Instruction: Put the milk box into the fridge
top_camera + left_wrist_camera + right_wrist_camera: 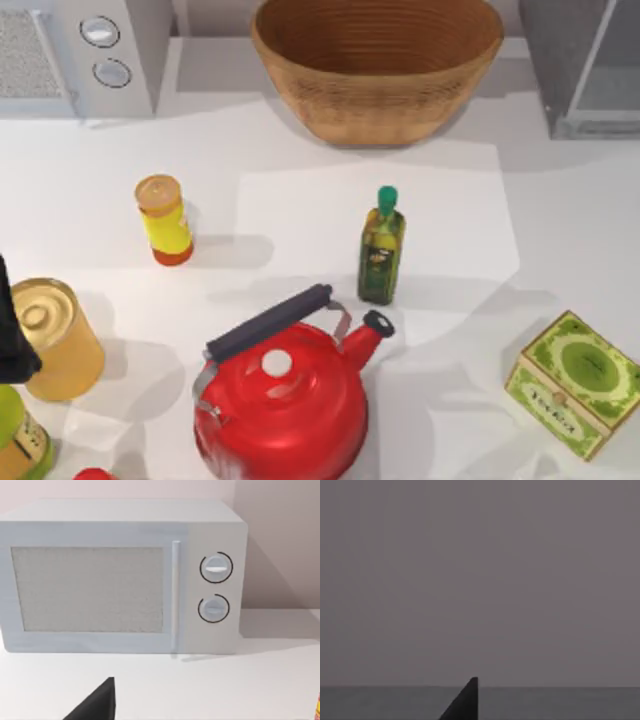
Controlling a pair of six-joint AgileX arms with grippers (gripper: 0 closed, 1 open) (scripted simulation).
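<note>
The milk box is out of view. The fridge (pixel 585 65), a grey metallic box, stands at the table's far right corner. My left arm (pixel 12 335) is a dark shape at the left edge of the table, beside a yellow can. A dark part of my left gripper (pixel 95 705) rises over the white tabletop in the left wrist view, facing a grey appliance with two knobs (pixel 120 580). In the right wrist view, a dark part of my right gripper (pixel 465 702) stands before a flat plain grey surface.
The two-knob appliance (pixel 90 50) sits far left and a wicker basket (pixel 378 65) far centre. A red kettle (pixel 285 400) is near front, with an oil bottle (pixel 381 250), a yellow bottle (pixel 165 220), a yellow can (pixel 55 338) and a green-and-yellow box (pixel 572 383) around it.
</note>
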